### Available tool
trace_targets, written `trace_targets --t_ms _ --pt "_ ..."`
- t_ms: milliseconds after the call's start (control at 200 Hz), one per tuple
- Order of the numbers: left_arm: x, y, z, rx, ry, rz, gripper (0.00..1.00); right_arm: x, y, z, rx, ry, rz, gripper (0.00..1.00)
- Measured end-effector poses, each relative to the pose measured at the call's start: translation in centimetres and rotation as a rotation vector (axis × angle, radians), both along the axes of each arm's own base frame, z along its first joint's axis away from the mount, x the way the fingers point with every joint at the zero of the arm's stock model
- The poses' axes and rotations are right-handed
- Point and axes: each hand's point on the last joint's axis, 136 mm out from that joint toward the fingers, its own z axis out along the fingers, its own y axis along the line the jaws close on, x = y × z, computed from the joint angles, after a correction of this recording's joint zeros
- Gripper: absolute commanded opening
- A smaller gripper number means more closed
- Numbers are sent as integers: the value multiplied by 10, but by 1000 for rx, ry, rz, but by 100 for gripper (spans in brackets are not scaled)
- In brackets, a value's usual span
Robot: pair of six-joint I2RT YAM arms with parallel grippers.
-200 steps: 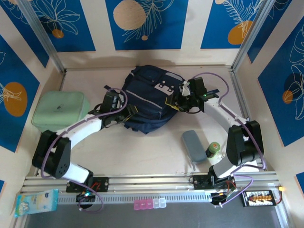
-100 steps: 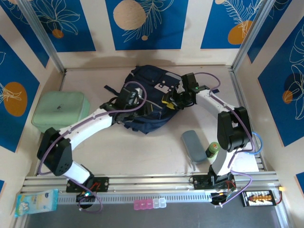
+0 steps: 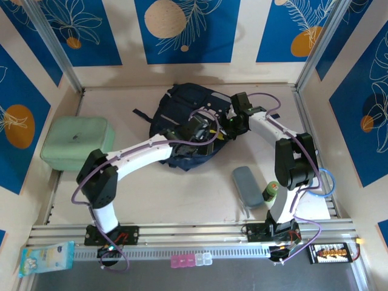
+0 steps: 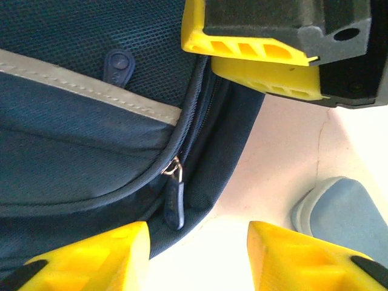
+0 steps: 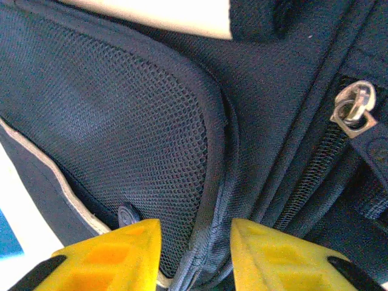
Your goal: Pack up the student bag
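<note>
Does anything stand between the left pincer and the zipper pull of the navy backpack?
Nothing visible does. The zipper pull hangs on the backpack just ahead of the open left pincer.

Dark navy backpack (image 3: 182, 118): fine mesh weave on one panel, a pale grey trim line, white tag patches, a silver zip ring. The left gripper (image 4: 197, 229) has bright yellow fingers, and the right gripper (image 5: 194, 224) is the same yellow, with black behind. There's a mint-green case (image 3: 76, 142), a grey-blue pouch (image 3: 247, 187) and a green bottle (image 3: 271, 193). White arms (image 3: 142, 151) with black joints, purple cables (image 3: 267, 97). The walls (image 3: 212, 36) are deep blue with white leaf outlines and orange and cream discs. Cream table (image 3: 182, 194).
</note>
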Motion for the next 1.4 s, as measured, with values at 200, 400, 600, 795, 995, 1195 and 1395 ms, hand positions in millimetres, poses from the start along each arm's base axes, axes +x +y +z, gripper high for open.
trace_targets --t_ms 200,400,600,795,995,1195,1395 --pt "7 -3 -15 72 0 11 36 9 5 -5 10 20 -3 20" --pt "10 -9 -26 148 -11 21 28 9 4 -6 14 26 -7 17" --pt "13 -9 -36 232 -25 40 20 9 5 -6 17 28 -6 16" --pt "16 2 -39 289 -41 78 8 8 5 -5 22 28 -5 14" --pt "18 7 -38 309 -55 102 0 11 6 -4 25 15 -5 11" --pt "18 12 -29 306 -62 107 0 12 4 -5 12 10 -13 5" --pt "17 26 4 223 -34 115 0 15 -1 -9 -35 -6 -26 3"
